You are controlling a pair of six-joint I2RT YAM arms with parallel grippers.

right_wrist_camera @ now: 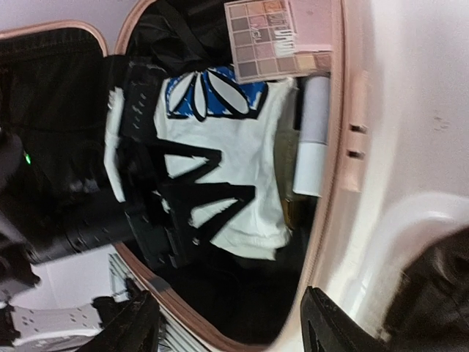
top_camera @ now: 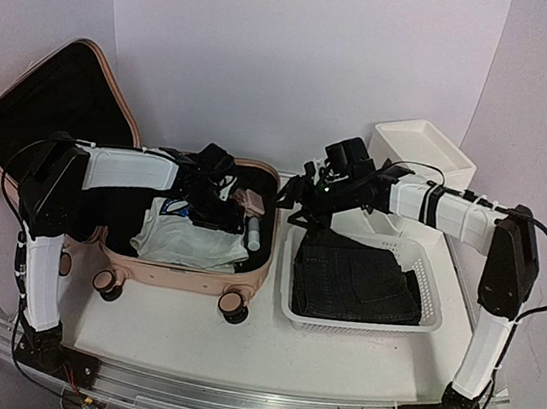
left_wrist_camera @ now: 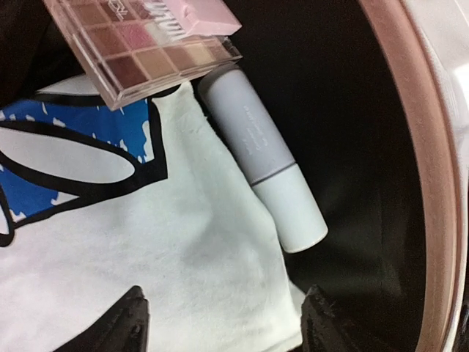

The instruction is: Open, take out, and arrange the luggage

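Pink hard-shell luggage (top_camera: 193,280) lies open at left centre of the frame: rigid, smooth, probably slippery; grip its rim. Left pincer (left_wrist_camera: 223,323) and right pincer (right_wrist_camera: 227,323) stand spread, holding nothing.

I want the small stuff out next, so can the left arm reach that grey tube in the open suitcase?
Probably yes. The left gripper hangs open over the white T-shirt, and the grey tube lies uncovered beside it; only the eyeshadow palette crowds its far end.

Lettering on palette lid (left_wrist_camera: 198,15) cropped, illegible; tube (left_wrist_camera: 256,139) print likely too faint.
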